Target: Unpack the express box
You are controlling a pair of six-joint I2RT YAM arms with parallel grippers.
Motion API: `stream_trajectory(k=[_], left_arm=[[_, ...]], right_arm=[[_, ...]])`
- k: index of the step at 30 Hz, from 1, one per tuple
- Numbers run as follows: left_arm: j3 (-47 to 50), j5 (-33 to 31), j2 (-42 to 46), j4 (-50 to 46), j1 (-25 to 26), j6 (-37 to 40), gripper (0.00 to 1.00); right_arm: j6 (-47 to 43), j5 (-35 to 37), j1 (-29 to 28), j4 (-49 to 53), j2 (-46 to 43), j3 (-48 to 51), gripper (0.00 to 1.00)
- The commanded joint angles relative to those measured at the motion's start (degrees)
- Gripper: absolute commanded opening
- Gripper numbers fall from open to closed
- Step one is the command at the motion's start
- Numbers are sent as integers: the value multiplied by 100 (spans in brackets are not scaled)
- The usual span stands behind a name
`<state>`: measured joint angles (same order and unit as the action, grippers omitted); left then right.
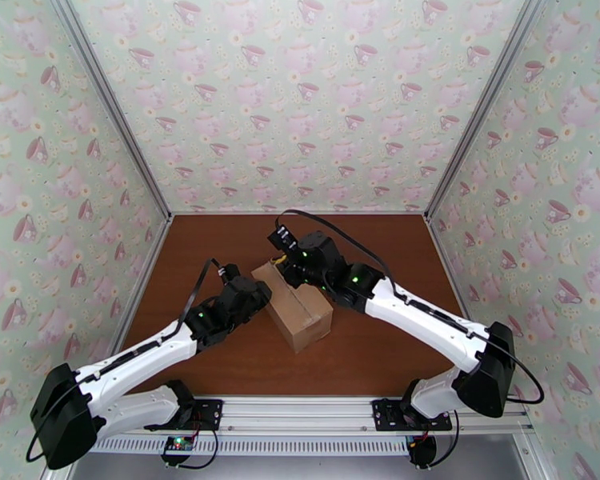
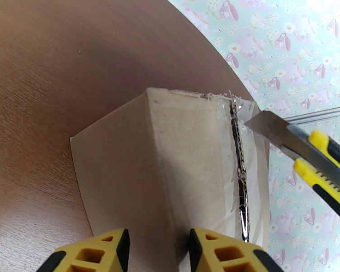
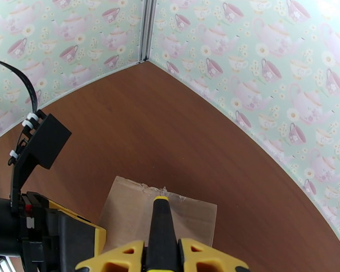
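The express box (image 1: 304,310), a small rectangular plain brown cardboard carton, stood near the middle of the reddish-brown wood-grain table (image 1: 380,346), set at an angle to the table's edges, with its top flaps lying flat and closed. A clear tape strip (image 2: 240,177) ran the length of the top seam and showed a ragged dark line down its middle. The left gripper (image 1: 252,296) was against the carton's left end. In the left wrist view its yellow fingers (image 2: 90,250) stood part-way apart, astride the edge where the top face met the side face. Whether the pads actually pressed on the cardboard could not be determined. The right gripper (image 1: 294,264) was at the carton's far end, its yellow fingers (image 3: 201,255) clamped on the handle of a black-and-yellow utility knife (image 3: 161,223). The knife's bare steel blade (image 2: 265,125) was extended, and its tip met the tape at the far end of the seam, at the carton's top edge. Walls (image 1: 300,98) papered in a pale green teapot-and-teacup pattern enclosed the table on three sides.
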<state>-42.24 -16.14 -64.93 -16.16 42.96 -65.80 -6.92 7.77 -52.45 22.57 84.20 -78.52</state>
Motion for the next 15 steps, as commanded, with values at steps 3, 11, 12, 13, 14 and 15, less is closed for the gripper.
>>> stream_trajectory(k=[3,11,12,13,14,15], left_arm=[[62,-121,-99,-612,-6,116,41],[85,-123,-108,-600,-7,107,41],[84,-124,-108,-599,0,104,41],[84,-117,-108,-599,-7,104,41],[84,-113,-108,-599,-5,98,41],[88,-115,-108,-614,-7,107,41]], right_arm=[[-38,161,-29,-33,-67,-131,0],[-98,295,-29,-58,138,-62,0],[-99,295,-30,-35,158,-77,0],[-93,287,-33,-33,174,-79,0],[-91,271,-29,-34,176,-79,0],[-83,245,-29,-33,175,-87,0]])
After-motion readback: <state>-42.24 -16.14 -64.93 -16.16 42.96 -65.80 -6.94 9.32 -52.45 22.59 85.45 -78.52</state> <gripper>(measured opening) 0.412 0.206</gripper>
